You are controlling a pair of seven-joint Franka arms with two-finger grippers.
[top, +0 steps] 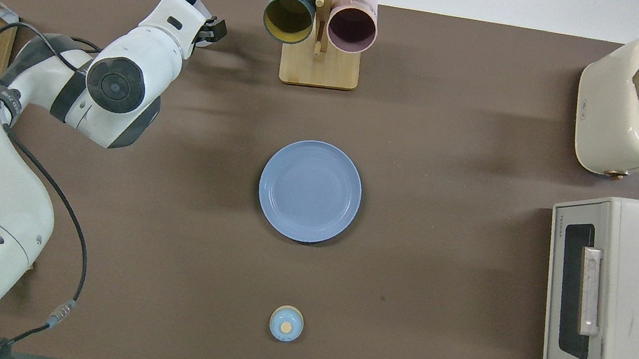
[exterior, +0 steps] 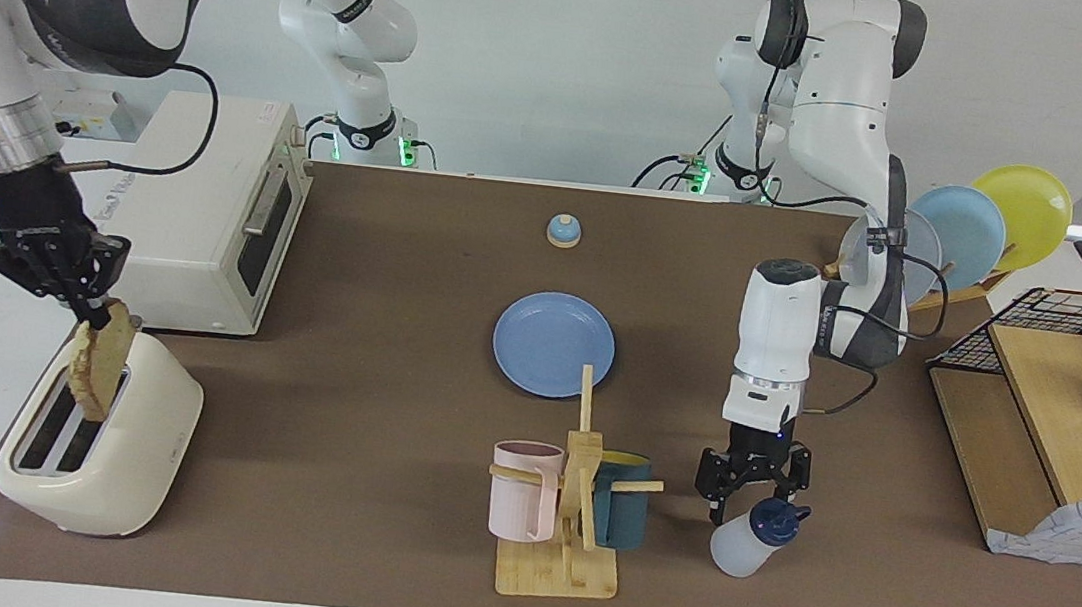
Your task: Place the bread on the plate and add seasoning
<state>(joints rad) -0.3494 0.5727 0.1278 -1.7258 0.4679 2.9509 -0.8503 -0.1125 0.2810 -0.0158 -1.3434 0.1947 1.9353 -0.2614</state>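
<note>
Right gripper (exterior: 94, 309) pinches the bread (exterior: 98, 360) above the toaster (exterior: 97, 458); next it must carry it to the plate (exterior: 553, 343). Left gripper (exterior: 750, 494) hangs open over the seasoning (exterior: 755, 539).

A: Right arm, pose?
B: Base at 11 o'clock in the facing view. Elbow high, wrist pointing down. Right gripper (exterior: 90, 304) at 9 o'clock, fingertips pinched together on the top edge of the bread (exterior: 95, 367), which hangs from them.
A: Left arm?
B: Base at 1 o'clock. Forearm folded back, wrist tilted. Left gripper (exterior: 749, 501) at 4 o'clock, pointing down at a slant with fingers spread wide, low at the cap of the seasoning bottle (exterior: 736, 553). Contact not readable.
</note>
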